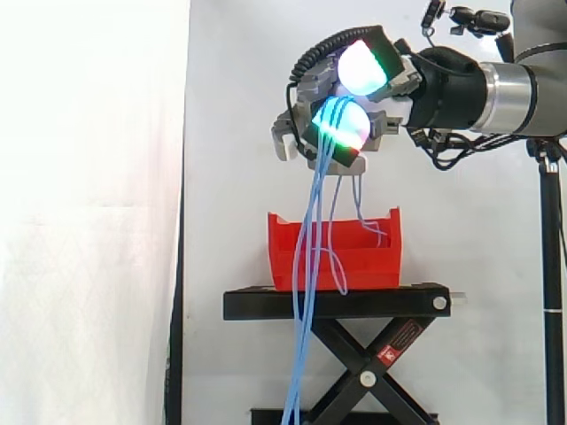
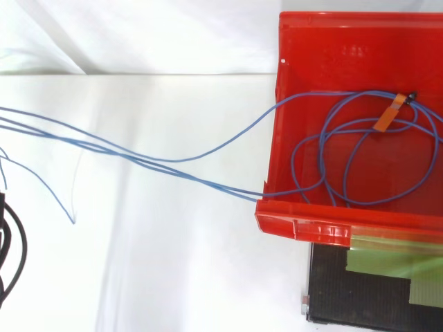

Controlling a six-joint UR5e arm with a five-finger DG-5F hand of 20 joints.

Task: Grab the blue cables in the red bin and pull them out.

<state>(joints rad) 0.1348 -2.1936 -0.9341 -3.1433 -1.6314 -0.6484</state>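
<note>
Hand lifted above one red bin, pinching the blue cables.

Nearest in the side view, the blue cables point(image 1: 310, 230), about four strands in one bundle, hang from the hand point(image 1: 354, 124), pass in front of the one red bin point(image 1: 363, 261) and drop below the one black stand point(image 1: 337, 304) that bears it. The hand's fingers are curled round the bundle, with the glowing pads point(image 1: 365, 69) closed over it. From above, loops of cable lie coiled inside the bin, one orange tag point(image 2: 387, 119) on them, while strands cross its rim point(image 2: 304, 225) and run over the white surface point(image 2: 173, 263). Green tape point(image 2: 377, 266) lies on the stand. A dark pole point(image 1: 551, 248) stands at the right, and the white curtain point(image 1: 89, 221) hangs behind.
</note>
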